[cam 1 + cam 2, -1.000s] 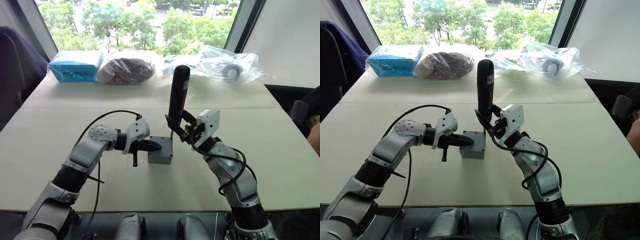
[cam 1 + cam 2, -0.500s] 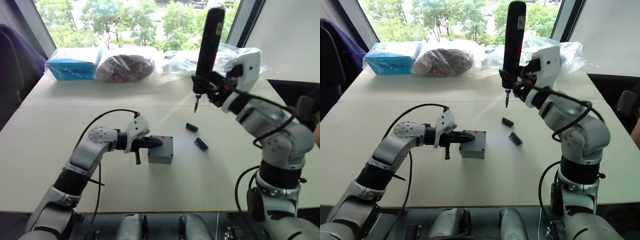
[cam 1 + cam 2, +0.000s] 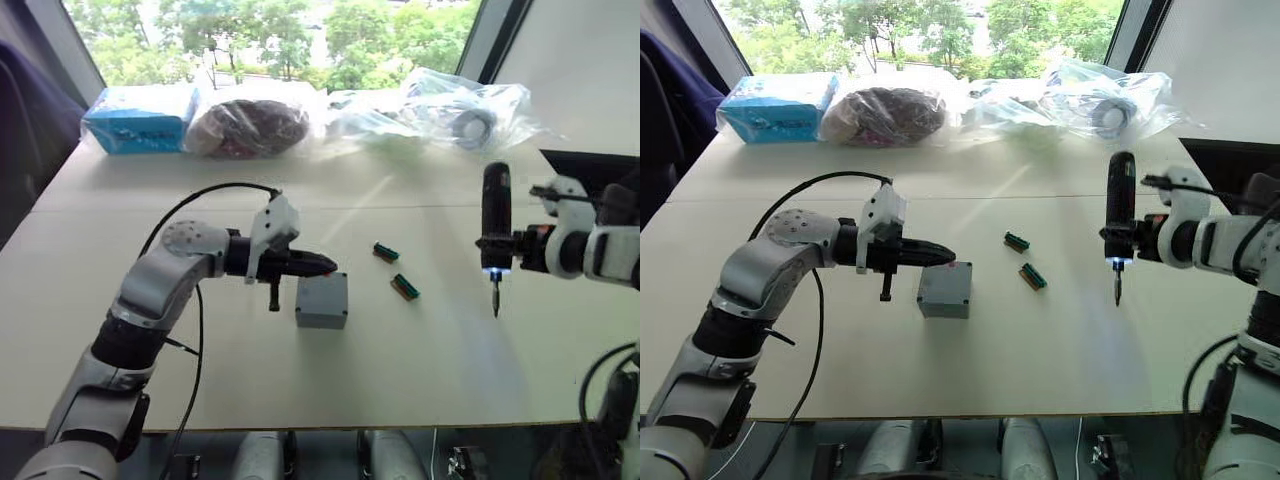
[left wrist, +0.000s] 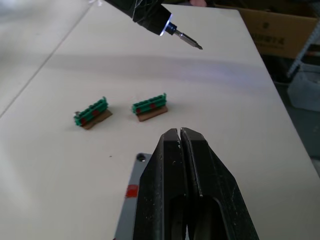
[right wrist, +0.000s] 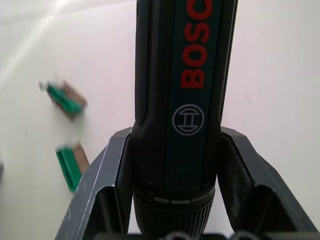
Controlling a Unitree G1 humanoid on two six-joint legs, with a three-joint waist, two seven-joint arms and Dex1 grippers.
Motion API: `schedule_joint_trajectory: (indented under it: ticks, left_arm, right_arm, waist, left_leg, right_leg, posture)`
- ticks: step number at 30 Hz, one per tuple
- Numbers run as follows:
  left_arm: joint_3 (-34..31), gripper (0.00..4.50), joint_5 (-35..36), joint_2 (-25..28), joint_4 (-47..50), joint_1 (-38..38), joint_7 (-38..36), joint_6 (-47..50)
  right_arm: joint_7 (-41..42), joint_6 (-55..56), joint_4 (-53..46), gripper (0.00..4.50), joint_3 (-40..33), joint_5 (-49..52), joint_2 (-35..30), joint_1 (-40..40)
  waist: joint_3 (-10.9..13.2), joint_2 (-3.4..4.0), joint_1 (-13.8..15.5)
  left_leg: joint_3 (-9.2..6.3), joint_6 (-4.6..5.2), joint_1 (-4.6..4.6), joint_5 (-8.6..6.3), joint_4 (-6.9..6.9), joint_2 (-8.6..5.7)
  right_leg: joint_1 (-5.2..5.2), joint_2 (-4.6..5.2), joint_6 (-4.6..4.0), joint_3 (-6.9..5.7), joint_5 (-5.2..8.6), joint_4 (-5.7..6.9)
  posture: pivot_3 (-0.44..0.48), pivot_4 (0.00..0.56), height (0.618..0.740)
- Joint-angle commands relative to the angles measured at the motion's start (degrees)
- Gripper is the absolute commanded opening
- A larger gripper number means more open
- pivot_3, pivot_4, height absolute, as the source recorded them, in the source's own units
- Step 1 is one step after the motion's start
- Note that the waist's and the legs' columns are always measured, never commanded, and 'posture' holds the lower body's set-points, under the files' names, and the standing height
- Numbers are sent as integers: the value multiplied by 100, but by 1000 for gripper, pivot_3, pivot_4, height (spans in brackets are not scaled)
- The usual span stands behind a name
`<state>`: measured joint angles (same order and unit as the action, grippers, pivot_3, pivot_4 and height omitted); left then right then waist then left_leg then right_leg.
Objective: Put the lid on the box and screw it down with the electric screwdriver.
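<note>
This looks like an office or meeting room pressed into service as a test bench. A wide pale worktop [image 3: 200, 400], made of tables pushed together, runs up to a big window [image 3: 940, 25] with green trees outside. Along the far edge sit a blue carton [image 3: 135, 117] and clear plastic bags of parts [image 3: 455, 108]. Two small green connector blocks [image 3: 1025, 258] lie loose, and a dark chair [image 3: 665, 110] stands at the side
</note>
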<state>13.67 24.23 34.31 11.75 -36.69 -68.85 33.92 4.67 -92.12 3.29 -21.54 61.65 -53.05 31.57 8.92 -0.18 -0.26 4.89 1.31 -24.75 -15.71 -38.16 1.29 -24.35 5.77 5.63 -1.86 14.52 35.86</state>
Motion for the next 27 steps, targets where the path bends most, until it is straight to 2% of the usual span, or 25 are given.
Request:
schedule_joint_trajectory:
  ticks: [1,7,14,16,17,21,27]
  left_arm:
    - [167,0,-146,195,147,-71,-290,-318]
    - [240,0,-290,246,90,-40,-314,-472]
    - [276,0,-454,281,165,118,-183,-516]
    - [253,0,-443,311,205,161,-194,-516]
    - [245,0,-442,319,209,170,-199,-519]
    - [153,0,-428,367,164,185,-169,-492]
    - [-200,0,-340,421,-144,85,11,-428]
  right_arm:
    - [-275,-38,270,1787,82,972,-223,-250]
    - [-1014,-38,858,1787,219,1287,-186,-71]
    - [-1047,-38,969,1787,535,1215,-438,-155]
    - [-1059,-38,943,2793,632,1170,-440,-185]
    - [-1059,-38,928,2963,659,1149,-443,-187]
    - [-925,-38,617,4439,766,807,-522,-164]
    - [-388,64,149,4439,664,279,-399,140]
  waist:
    - [4,-4,-38]
    - [37,0,-51]
    - [41,-5,-20]
    - [41,-6,-24]
    - [41,-7,-25]
    - [41,-9,-18]
    - [41,-9,-29]
  left_leg:
    - [-3,-1,1,1,-2,5]
    - [-2,-7,18,4,-3,22]
    - [-3,-7,12,4,-3,29]
    - [-1,-8,11,5,-3,29]
    - [-1,-8,11,5,-5,29]
    - [-4,-8,12,5,-9,30]
    - [-4,-8,12,5,-11,30]
  right_leg:
    - [0,-9,0,0,0,4]
    - [0,-27,1,10,0,20]
    - [0,-27,4,11,2,17]
    - [0,-25,4,11,1,16]
    - [1,-25,4,11,1,16]
    - [4,-25,6,10,0,17]
    - [5,-25,7,11,0,18]
  posture:
    - [0,150,740]
    - [0,150,740]
    - [0,150,740]
    - [0,150,740]
    - [0,150,740]
    - [0,150,740]
    - [0,150,740]
